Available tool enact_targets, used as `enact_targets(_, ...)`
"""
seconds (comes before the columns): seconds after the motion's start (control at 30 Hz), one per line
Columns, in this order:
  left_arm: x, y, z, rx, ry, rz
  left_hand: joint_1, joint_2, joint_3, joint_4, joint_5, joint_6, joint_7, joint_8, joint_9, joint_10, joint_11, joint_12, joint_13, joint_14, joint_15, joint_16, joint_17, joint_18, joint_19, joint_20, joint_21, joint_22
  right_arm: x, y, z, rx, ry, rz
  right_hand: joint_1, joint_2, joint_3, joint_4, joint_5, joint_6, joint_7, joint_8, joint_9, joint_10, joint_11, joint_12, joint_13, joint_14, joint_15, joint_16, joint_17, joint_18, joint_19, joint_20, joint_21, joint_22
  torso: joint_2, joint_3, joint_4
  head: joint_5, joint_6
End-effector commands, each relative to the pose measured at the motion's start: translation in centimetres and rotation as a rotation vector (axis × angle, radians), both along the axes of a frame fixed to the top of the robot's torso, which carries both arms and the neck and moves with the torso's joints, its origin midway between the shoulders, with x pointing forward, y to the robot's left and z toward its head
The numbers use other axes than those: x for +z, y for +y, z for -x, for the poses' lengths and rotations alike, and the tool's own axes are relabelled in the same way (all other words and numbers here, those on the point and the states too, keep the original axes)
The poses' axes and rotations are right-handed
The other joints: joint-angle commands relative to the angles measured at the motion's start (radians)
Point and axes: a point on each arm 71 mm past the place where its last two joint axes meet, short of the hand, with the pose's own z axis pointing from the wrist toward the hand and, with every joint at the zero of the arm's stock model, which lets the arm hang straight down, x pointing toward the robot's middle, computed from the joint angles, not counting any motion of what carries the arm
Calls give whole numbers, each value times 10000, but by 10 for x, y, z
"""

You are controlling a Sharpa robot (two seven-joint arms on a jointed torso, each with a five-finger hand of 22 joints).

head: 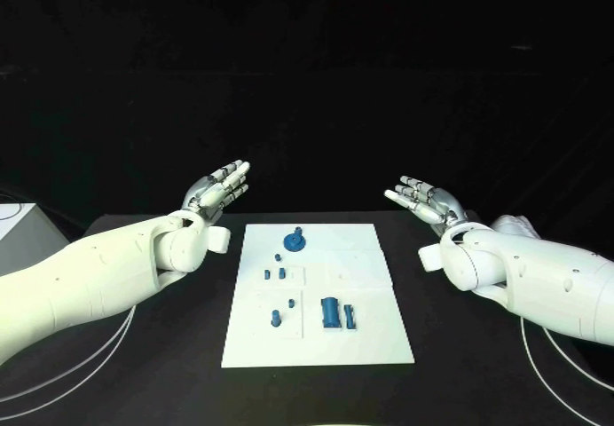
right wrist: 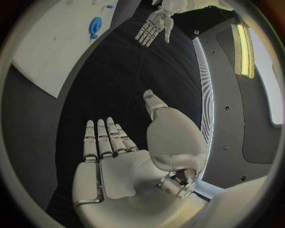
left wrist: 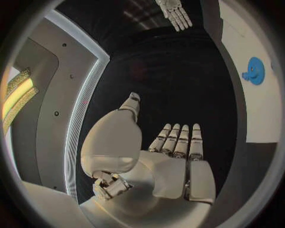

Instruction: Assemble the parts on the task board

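The white task board [head: 371, 342] lies in the middle of the black table. A round blue part [head: 295, 240] stands near its far edge, and it shows again on the board [left wrist: 261, 104] in the left wrist view as a blue disc [left wrist: 256, 70] and in the right wrist view [right wrist: 95, 26]. Small blue pegs [head: 275, 272] lie mid-board, and a larger blue block [head: 332, 312] with a thin piece [head: 350, 316] sits nearer me. My left hand [head: 219, 189] hovers palm sideways beyond the board's far left corner, fingers apart, holding nothing. My right hand [head: 422, 200] mirrors it at the far right, also empty.
White cables [head: 77, 373] curve over the table at both sides. A pale box [head: 16, 226] stands at the far left edge. My left hand [right wrist: 154, 26] also appears across the table in the right wrist view, and my right hand [left wrist: 175, 13] in the left wrist view.
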Motion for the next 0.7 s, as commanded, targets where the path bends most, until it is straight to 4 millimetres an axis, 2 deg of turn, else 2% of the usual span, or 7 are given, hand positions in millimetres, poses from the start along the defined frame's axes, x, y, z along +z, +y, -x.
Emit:
enact_targets(0.03,-1,-9,5,299,-35,-184,-3521,343,-415,-928,-416,-2472,-530,-704,-829,-2769,-609,-491,-206,-2349,-646,-725,-476,-598,-2471,-961,-448,-461,1,10,8,-274,-174,-416,-10061,776,-1932,-274,-501,-2847,-651,-992,-932,-4355,-511,-496,-586,-3298,-398,-827,-1395,-625,-3038,-786,-211,-1641,-52,92,185,-111,311)
enact_targets(0.07,-1,-12,8,354,-24,-212,-3809,343,-415,-928,-416,-2472,-530,-704,-829,-2769,-609,-491,-206,-2349,-646,-725,-476,-598,-2471,-961,-448,-461,1,13,11,-324,-195,-569,-10061,776,-1932,-274,-501,-2847,-651,-992,-932,-4355,-511,-496,-586,-3298,-398,-827,-1395,-625,-3038,-786,-211,-1641,-67,118,236,-145,412)
enact_targets(0.1,-1,-15,10,413,-13,-243,-10814,343,-415,-928,-416,-2472,-530,-704,-829,-2769,-609,-491,-206,-2349,-646,-725,-476,-598,-2471,-961,-448,-461,2,17,15,-379,-215,-733,-10061,776,-1932,-274,-501,-2847,-651,-992,-932,-4355,-511,-496,-586,-3298,-398,-827,-1395,-625,-3038,-786,-211,-1641,-83,146,292,-181,523)
enact_targets(0.23,-3,-34,26,746,40,-418,-10814,343,-415,-928,-416,-2472,-530,-704,-829,-2769,-609,-491,-206,-2349,-646,-725,-476,-598,-2471,-961,-448,-461,7,36,35,-704,-282,-1597,-10061,776,-1932,-274,-501,-2847,-651,-992,-932,-4355,-511,-496,-586,-3298,-398,-827,-1395,-625,-3038,-786,-211,-1641,-146,256,508,-322,948)
enact_targets(0.37,-2,-53,44,1083,79,-599,-10814,343,-415,-928,-416,-2472,-530,-704,-829,-2769,-609,-491,-206,-2349,-646,-725,-476,-598,-2471,-961,-448,-461,13,50,52,-973,-281,-2214,-10061,776,-1932,-274,-501,-2847,-651,-992,-932,-4355,-511,-496,-586,-3298,-398,-827,-1395,-625,-3038,-786,-211,-1641,-176,310,614,-392,1157)
enact_targets(0.47,0,-64,57,1312,98,-723,-10814,343,-415,-928,-416,-2472,-530,-704,-829,-2769,-609,-491,-206,-2349,-646,-725,-476,-598,-2471,-961,-448,-461,17,56,61,-1116,-263,-2518,-10061,776,-1932,-274,-501,-2847,-651,-992,-932,-4355,-511,-496,-586,-3298,-398,-827,-1395,-625,-3038,-786,-211,-1641,-184,323,639,-408,1208)
enact_targets(0.7,4,-81,79,1677,116,-921,-10814,343,-415,-928,-416,-2472,-530,-704,-829,-2769,-609,-491,-206,-2349,-646,-725,-476,-598,-2471,-961,-448,-461,21,63,70,-1254,-234,-2797,-10061,776,-1932,-274,-501,-2847,-651,-992,-932,-4355,-511,-496,-586,-3298,-398,-827,-1395,-625,-3038,-786,-211,-1641,-184,323,639,-408,1208)
